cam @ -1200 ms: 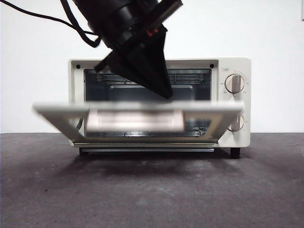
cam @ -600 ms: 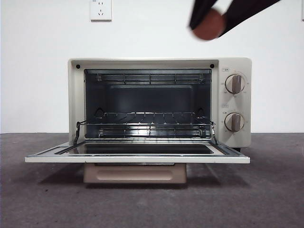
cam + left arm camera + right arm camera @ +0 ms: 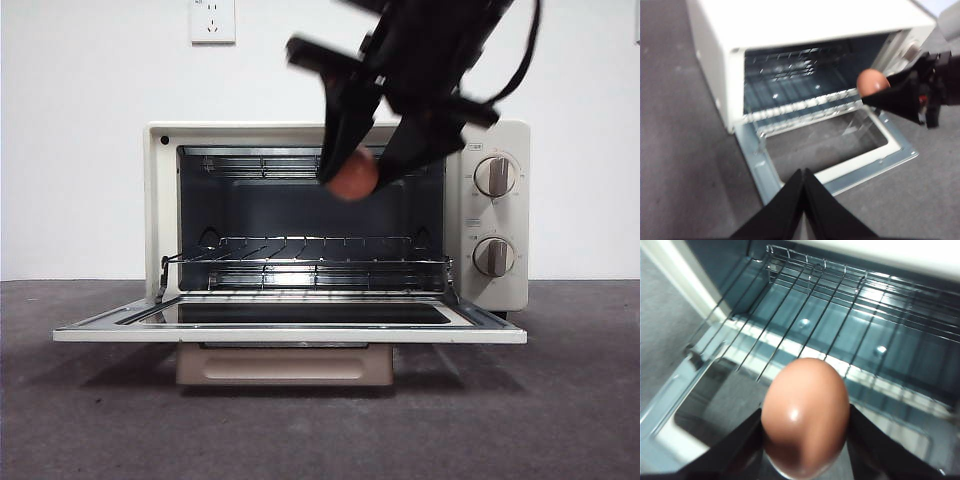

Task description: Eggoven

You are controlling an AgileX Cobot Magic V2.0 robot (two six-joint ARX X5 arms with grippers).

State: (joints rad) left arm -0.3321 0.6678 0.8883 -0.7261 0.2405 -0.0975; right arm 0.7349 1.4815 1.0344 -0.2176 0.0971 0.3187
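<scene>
**Now we carry the egg toward the open oven**

Our right hand pinches the egg between its two jaws, the egg held by its sides so it cannot roll free. It hangs in the air before the oven's upper opening, above the lowered door and well clear of the wire rack, where we judge it should be set. Our left hand waits back over the bench, jaws pressed together and holding nothing, leaving the approach free.
</scene>
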